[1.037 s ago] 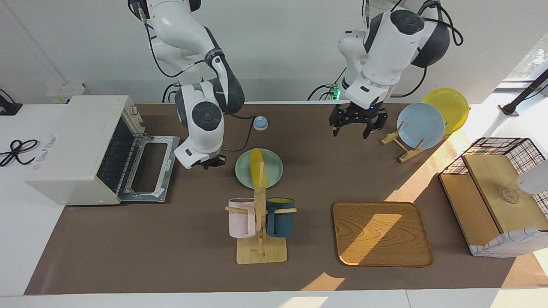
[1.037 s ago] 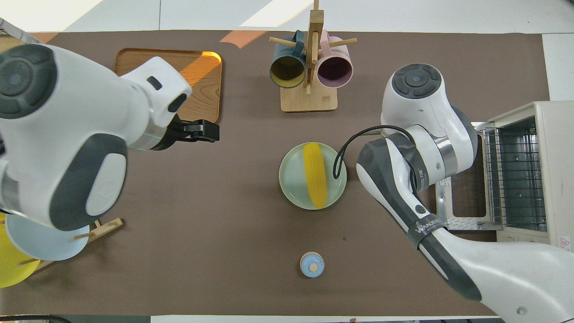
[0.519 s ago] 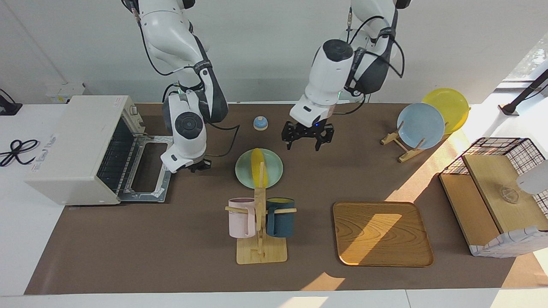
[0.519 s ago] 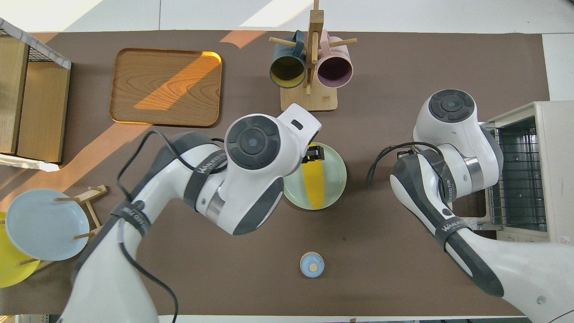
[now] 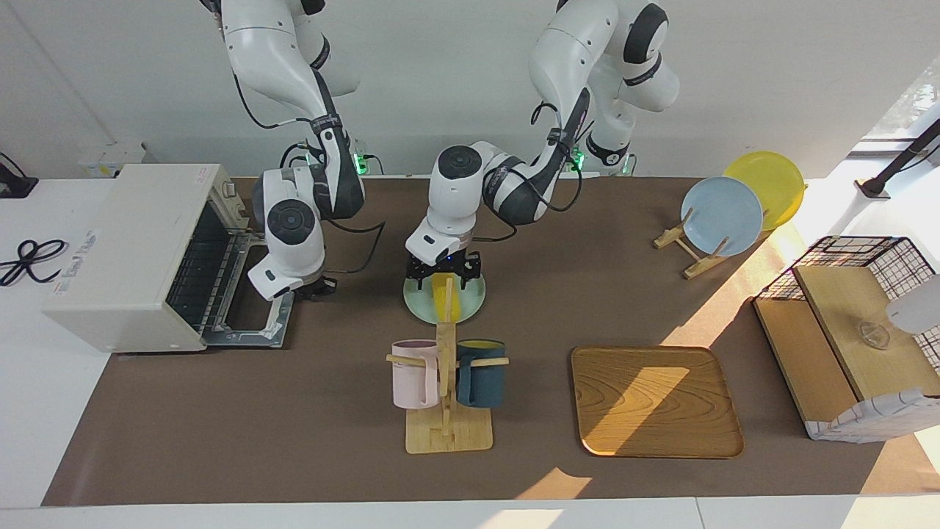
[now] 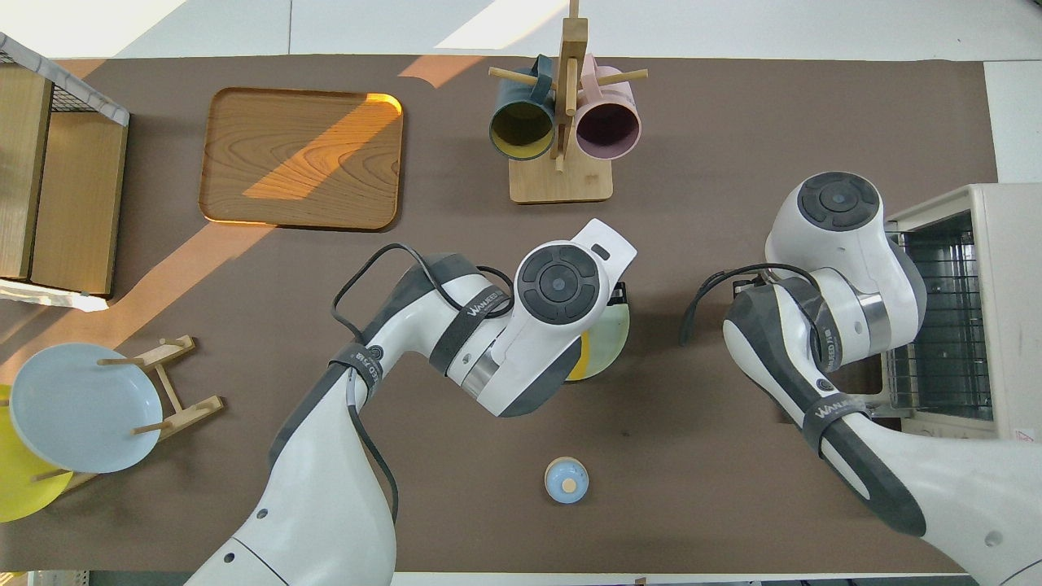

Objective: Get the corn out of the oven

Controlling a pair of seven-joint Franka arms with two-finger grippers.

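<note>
The corn (image 5: 438, 292) lies on a pale green plate (image 5: 471, 297) in the middle of the table, outside the oven (image 5: 125, 250). My left gripper (image 5: 443, 278) is down over the corn, fingers open on either side of it. In the overhead view my left hand covers most of the plate (image 6: 615, 334), and only a sliver of corn (image 6: 575, 371) shows. The oven's door (image 5: 253, 297) lies open and its wire rack (image 6: 936, 325) is bare. My right gripper (image 5: 312, 289) hangs over the door's edge.
A mug rack (image 5: 446, 382) with a pink and a dark blue mug stands just beyond the plate, away from the robots. A wooden tray (image 5: 653, 400), a plate stand (image 5: 720, 217) and a wire-and-wood basket (image 5: 852, 330) are toward the left arm's end. A small blue bell (image 6: 566, 480) sits near the robots.
My left arm has swung from the plate stand across to the green plate and come down over the corn. My right gripper has drawn away from the plate toward the oven door.
</note>
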